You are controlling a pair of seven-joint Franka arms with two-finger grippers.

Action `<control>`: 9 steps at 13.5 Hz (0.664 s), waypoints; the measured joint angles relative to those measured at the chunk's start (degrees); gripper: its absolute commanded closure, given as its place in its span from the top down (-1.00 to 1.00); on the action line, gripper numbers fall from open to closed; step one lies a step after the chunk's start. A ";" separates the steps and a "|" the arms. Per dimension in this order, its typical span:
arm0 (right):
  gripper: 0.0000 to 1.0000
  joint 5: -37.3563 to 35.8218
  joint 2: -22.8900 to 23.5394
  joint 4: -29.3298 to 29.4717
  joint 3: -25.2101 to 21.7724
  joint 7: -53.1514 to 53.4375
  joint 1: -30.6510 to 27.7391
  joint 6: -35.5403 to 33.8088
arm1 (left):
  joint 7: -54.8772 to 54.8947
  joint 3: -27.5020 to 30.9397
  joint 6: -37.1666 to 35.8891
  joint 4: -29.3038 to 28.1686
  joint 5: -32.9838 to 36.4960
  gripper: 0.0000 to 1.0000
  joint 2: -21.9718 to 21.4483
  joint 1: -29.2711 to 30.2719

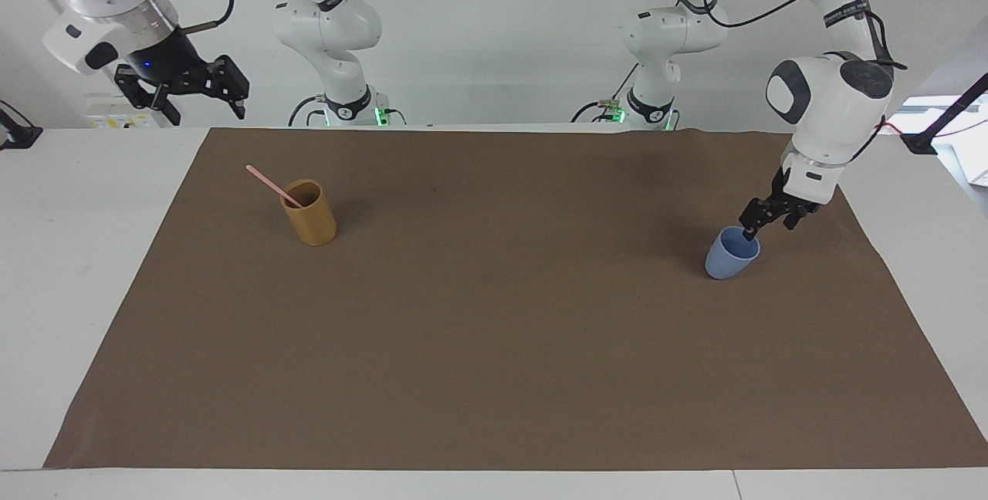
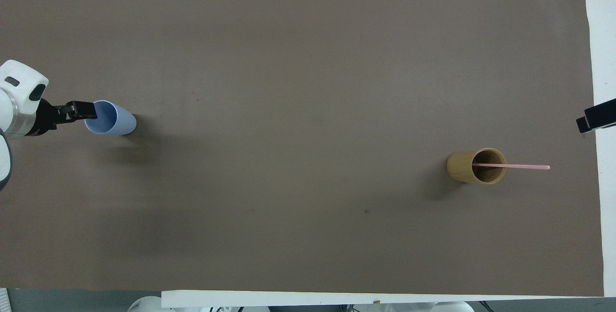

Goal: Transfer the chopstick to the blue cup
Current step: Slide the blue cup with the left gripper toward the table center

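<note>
The pale pink chopstick [image 1: 270,185] [image 2: 519,166] leans in a tan-yellow cup [image 1: 310,214] [image 2: 462,167] toward the right arm's end of the table, its top sticking out past the rim. The light blue cup [image 1: 725,261] [image 2: 120,122] stands upright toward the left arm's end. My left gripper [image 1: 766,228] [image 2: 79,110] is open at that cup's rim, with one fingertip [image 1: 748,234] over the cup's mouth. My right gripper [image 1: 207,110] [image 2: 596,118] waits open and empty, raised off the mat's edge near the tan-yellow cup.
A brown mat [image 1: 494,330] [image 2: 308,85] covers most of the white table, and both cups stand on it. The two arm bases [image 1: 347,106] stand at the robots' edge of the table.
</note>
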 measured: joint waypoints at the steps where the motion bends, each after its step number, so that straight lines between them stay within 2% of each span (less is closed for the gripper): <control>1: 1.00 0.00 0.00 0.00 0.00 0.00 0.00 0.00 | -0.09 -0.03 0.99 -0.71 0.00 -0.99 0.72 -0.01; 6: 1.00 0.00 0.00 0.00 0.00 0.00 0.00 0.00 | -2.88 -0.47 4.30 -1.09 -0.02 -1.00 3.60 -1.84; 8: 1.00 0.00 0.00 0.00 0.00 0.00 0.00 0.00 | -8.26 -0.76 4.97 0.05 -0.15 -1.00 4.14 -6.43; 9: 1.00 0.00 0.00 0.00 0.00 0.00 0.00 0.00 | -13.79 -0.90 5.08 1.57 -0.19 -1.00 5.03 -10.81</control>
